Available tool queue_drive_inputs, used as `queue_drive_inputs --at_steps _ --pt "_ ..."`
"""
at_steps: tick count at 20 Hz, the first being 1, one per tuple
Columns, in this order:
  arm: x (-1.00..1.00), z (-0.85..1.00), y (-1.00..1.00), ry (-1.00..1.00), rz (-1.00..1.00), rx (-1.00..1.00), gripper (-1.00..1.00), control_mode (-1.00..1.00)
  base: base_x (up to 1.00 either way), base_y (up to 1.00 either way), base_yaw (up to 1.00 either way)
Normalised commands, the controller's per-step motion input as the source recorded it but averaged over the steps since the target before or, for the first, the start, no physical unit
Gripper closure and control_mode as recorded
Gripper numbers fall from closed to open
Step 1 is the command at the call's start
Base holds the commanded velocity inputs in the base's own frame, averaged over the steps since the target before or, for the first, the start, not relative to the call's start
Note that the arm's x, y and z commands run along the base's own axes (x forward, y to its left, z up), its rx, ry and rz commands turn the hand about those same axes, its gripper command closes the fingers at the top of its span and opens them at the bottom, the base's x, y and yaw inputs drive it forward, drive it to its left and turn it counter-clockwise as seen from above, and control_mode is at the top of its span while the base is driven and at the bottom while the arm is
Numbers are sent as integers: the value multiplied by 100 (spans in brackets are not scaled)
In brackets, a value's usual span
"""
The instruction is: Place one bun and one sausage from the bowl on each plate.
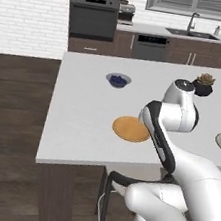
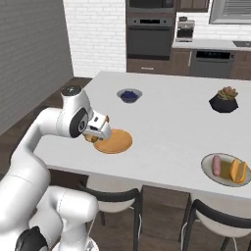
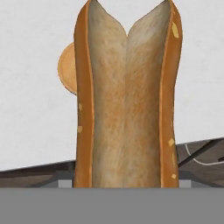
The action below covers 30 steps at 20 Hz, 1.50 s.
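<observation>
Small grey bowl of blue berries [image 1: 118, 80], far left on white island counter [image 1: 80, 123]; black plant pot with succulent [image 2: 224, 101], far right.

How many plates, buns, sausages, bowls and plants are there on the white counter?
Plates: 2, the orange plate and the grey plate
Buns: 2, one held, one on the grey plate
Sausages: 1
Bowls: 1, berry bowl
Plants: 1
Total: 7

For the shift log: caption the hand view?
Split bun held in the gripper, orange-tan plate peeking behind it on the white counter.
</observation>
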Motion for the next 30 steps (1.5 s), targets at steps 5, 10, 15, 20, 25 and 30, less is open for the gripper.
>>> queue_drive_inputs --at_steps 5,10,15,20,25,30 --pt "0 0 0 0 0 0 100 100 63 -7 0" --pt "44 -14 -27 0 0 1 100 -100 12 -2 0" --pt "70 -41 -42 2 0 1 100 -100 0 0 0" --pt "76 -60 -22 1 0 0 100 -100 0 0 0" --pt "67 -61 -1 1 0 0 100 -100 0 0 0" --pt "49 -50 13 2 0 -1 100 -100 0 0 0"
